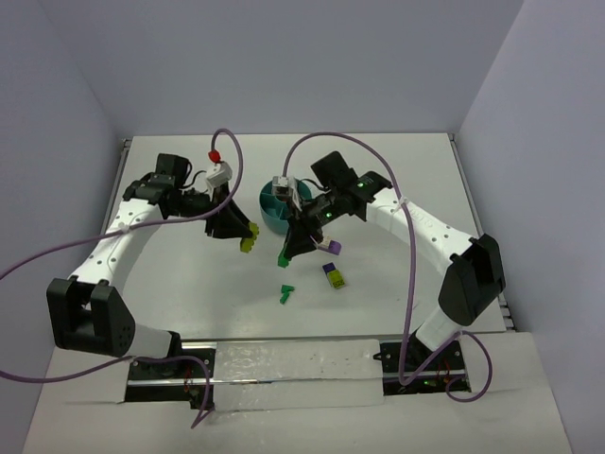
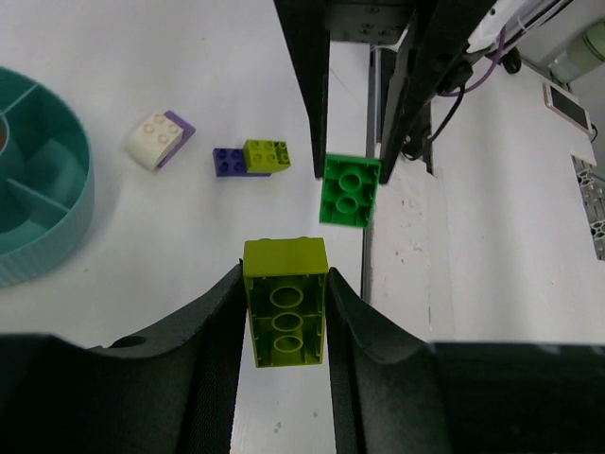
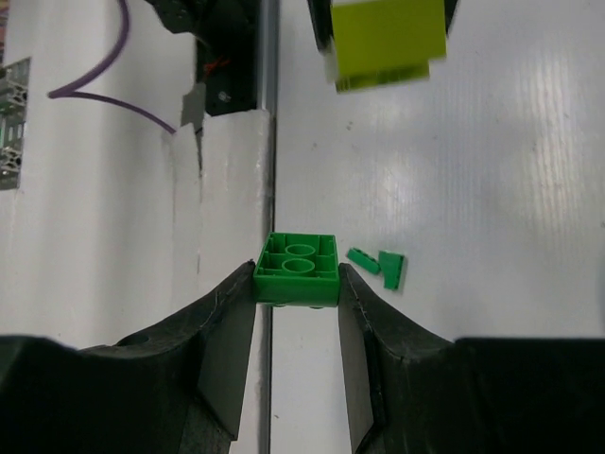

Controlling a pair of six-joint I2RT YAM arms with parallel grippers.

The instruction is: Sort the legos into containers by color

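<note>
My left gripper is shut on a lime-green lego, held above the table just left of the teal bowl. The right gripper is shut on a dark green lego, hanging in the air in front of the bowl; the left wrist view also shows this brick. The two held bricks hang close together but apart. A purple-and-white lego, a purple-and-yellow lego and a small dark green piece lie on the table.
The bowl's divided compartments show at the left edge of the left wrist view. Both arms reach toward the table's middle from either side. White walls close off the table at the back and sides.
</note>
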